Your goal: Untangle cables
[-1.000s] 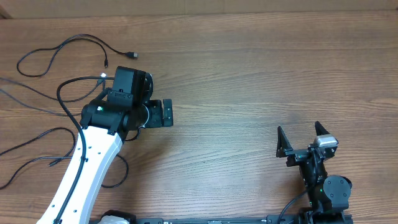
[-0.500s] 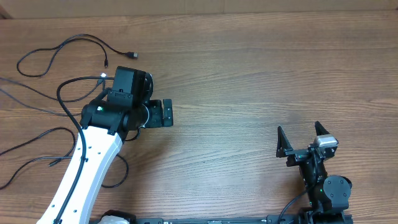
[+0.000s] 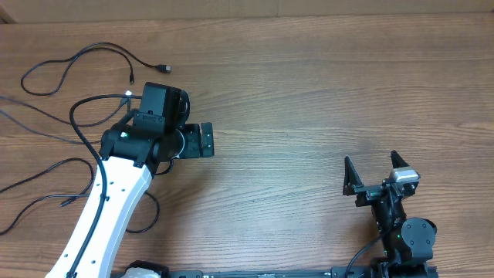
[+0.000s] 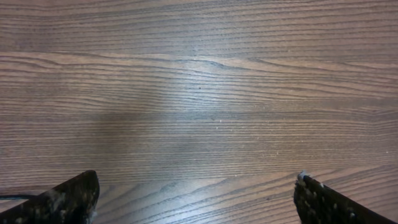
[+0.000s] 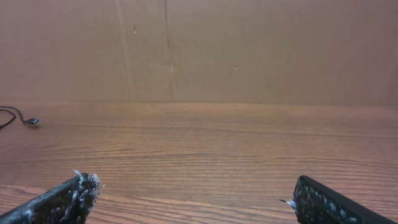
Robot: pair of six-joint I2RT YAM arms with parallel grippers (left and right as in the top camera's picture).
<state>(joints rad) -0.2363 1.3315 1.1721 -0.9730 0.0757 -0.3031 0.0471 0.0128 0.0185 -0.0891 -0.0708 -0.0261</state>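
Thin black cables lie in loose strands at the table's left. One cable (image 3: 77, 55) curves along the far left, with a black plug (image 3: 163, 68) and a second small plug (image 3: 132, 77). Another cable (image 3: 42, 166) loops at the left edge and ends in a plug (image 3: 68, 201). A further strand (image 3: 31, 116) runs in from the left edge. My left gripper (image 3: 207, 140) is open and empty over bare wood (image 4: 196, 186), to the right of the cables. My right gripper (image 3: 376, 174) is open and empty at the front right (image 5: 193, 186). A plug (image 5: 31, 121) shows far left in the right wrist view.
A thicker black wire (image 3: 77, 116) loops from the left arm's wrist down along the white arm (image 3: 108, 208). A brown cardboard wall (image 5: 199, 50) stands behind the table's far edge. Bare wood table (image 3: 309, 100) spans the middle and right.
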